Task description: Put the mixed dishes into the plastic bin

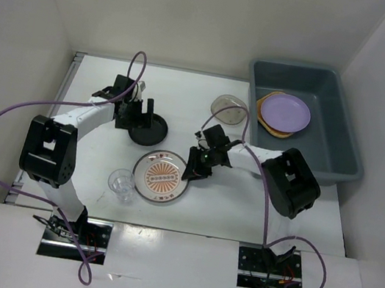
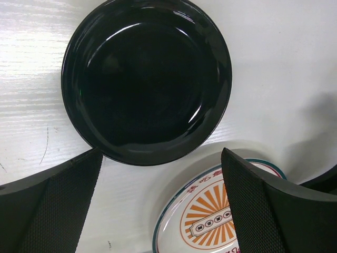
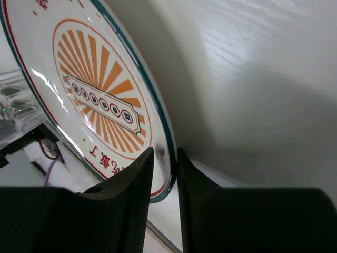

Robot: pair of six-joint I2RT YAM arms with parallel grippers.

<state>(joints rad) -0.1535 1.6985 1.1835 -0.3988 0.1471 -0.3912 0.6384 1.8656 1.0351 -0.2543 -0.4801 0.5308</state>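
The white plate with the orange sunburst (image 1: 160, 177) lies at the table's middle. My right gripper (image 1: 194, 167) is shut on its right rim; in the right wrist view the rim (image 3: 167, 138) sits between the two fingers (image 3: 131, 195). My left gripper (image 1: 137, 113) is open and empty over the small black dish (image 1: 148, 128), whose near edge (image 2: 147, 84) lies just beyond the fingertips. The clear glass cup (image 1: 123, 184) stands left of the sunburst plate. The smoky translucent dish (image 1: 229, 108) sits by the grey-blue bin (image 1: 341, 144), which holds the lavender plate (image 1: 285, 112) on the tan plate (image 1: 264, 124).
White walls close in the table at the left, back and right. The bin stands at the far right corner against the wall. The sunburst plate also shows under my left gripper (image 2: 208, 224).
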